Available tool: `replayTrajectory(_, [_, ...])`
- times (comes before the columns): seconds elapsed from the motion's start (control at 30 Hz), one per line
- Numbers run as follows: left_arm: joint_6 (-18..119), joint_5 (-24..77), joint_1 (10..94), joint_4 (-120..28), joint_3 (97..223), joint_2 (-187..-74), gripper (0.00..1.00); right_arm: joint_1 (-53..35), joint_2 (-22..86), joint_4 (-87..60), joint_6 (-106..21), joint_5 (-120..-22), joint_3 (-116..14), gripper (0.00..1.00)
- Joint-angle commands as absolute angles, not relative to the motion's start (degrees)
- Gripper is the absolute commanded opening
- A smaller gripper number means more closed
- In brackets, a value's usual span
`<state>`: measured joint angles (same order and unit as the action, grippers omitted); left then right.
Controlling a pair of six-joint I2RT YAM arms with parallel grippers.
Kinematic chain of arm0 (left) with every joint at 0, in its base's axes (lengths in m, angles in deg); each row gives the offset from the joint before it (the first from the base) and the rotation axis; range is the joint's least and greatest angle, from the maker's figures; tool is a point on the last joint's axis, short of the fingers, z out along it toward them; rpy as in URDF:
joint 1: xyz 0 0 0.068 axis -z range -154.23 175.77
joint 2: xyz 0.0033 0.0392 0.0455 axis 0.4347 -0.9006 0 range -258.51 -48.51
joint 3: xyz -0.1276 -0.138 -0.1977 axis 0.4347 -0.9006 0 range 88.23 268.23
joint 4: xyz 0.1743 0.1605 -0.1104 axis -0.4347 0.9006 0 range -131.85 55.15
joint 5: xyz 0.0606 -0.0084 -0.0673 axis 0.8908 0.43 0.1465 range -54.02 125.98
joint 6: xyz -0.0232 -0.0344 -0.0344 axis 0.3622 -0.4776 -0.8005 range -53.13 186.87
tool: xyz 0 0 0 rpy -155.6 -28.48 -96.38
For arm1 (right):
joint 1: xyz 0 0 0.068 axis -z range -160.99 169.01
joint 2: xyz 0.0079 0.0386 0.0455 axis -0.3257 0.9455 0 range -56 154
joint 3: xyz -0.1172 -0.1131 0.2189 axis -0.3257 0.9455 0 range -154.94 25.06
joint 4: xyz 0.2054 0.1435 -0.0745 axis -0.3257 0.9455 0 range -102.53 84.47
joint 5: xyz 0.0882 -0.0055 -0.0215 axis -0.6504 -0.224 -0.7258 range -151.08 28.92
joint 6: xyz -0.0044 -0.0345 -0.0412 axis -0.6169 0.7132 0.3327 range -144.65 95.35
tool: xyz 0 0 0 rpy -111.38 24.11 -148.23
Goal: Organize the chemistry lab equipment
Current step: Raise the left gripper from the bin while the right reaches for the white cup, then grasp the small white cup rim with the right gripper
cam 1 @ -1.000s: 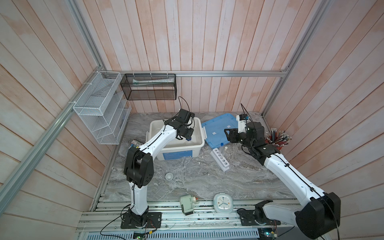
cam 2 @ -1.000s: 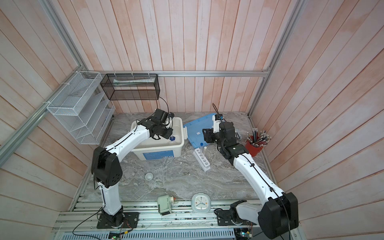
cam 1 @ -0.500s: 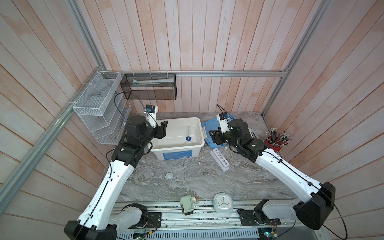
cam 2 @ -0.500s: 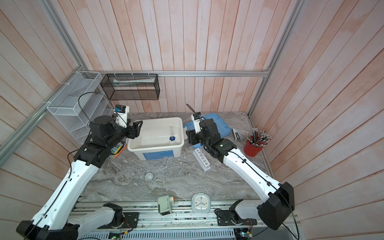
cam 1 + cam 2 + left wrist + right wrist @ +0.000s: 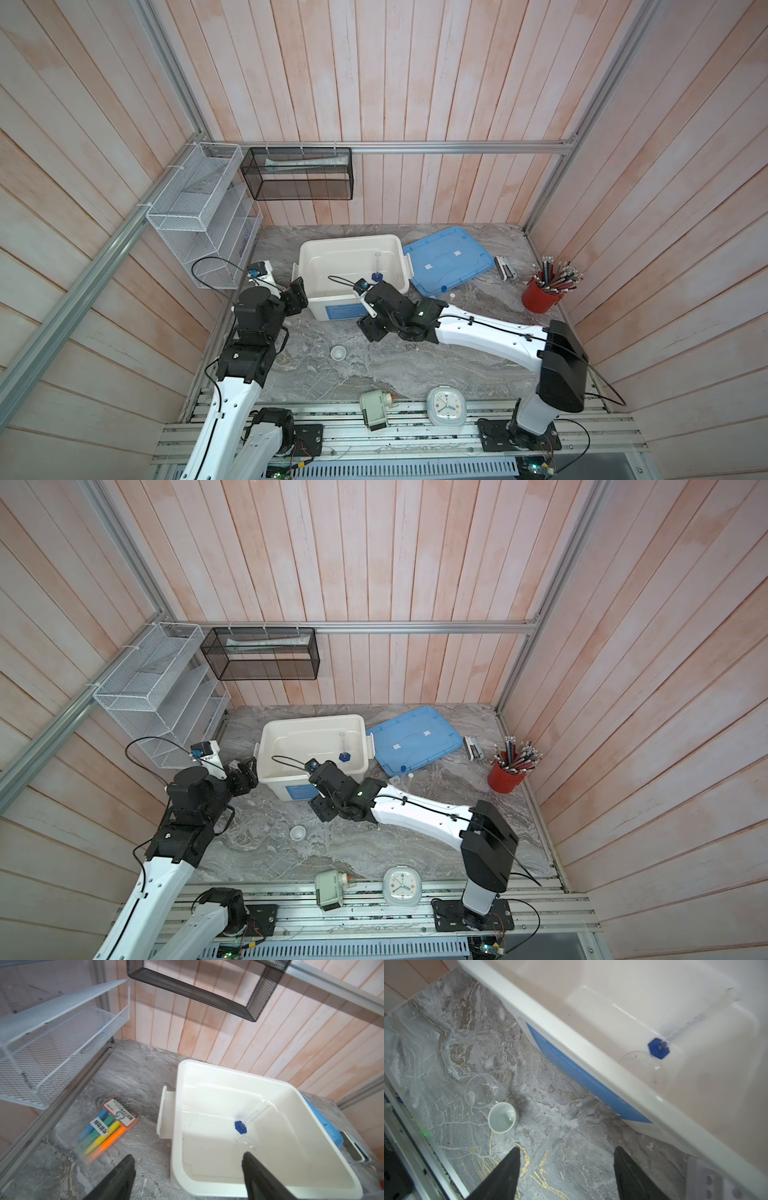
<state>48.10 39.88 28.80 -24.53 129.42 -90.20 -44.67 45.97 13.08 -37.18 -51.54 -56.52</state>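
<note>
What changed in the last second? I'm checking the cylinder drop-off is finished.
The left gripper pulled out of the white bin to its left side, now open, leaving the blue-based cylinder standing inside. The right gripper swung from beside the blue lid to the table in front of the bin. Bin, lid, cups stayed put.

Open marble tabletop (image 5: 415,357) between white bin (image 5: 322,308) front and small clear cups (image 5: 338,353)
</note>
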Motion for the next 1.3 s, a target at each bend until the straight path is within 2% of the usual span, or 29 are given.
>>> replayTrajectory(0.0, [43.84, 41.73, 26.31, -27.49, 126.82, -87.36, 0.82, -46.12, 51.47, 16.72, -39.42, -52.71, -61.55, 0.70])
replayTrajectory(0.23, [41.54, 43.95, 22.80, -25.48, 123.56, -83.70, 0.82, -48.38, 61.51, 20.08, -40.51, -54.90, -69.40, 0.63])
replayTrajectory(0.5, [41.49, 40.91, 22.52, -25.42, 124.03, -85.10, 0.83, -49.20, 65.31, 22.27, -39.44, -55.07, -71.46, 0.57])
replayTrajectory(0.63, [41.55, 39.45, 22.52, -25.86, 123.64, -85.23, 0.82, -49.28, 66.71, 22.46, -39.21, -55.54, -72.26, 0.49])
replayTrajectory(1.1, [41.97, 39.50, 22.46, -25.22, 124.20, -85.78, 0.82, -49.27, 70.33, 22.81, -38.83, -57.03, -75.11, 0.48])
replayTrajectory(1.27, [42.30, 39.50, 22.43, -25.33, 124.30, -85.98, 0.82, -49.21, 71.22, 22.64, -38.84, -57.78, -75.65, 0.43])
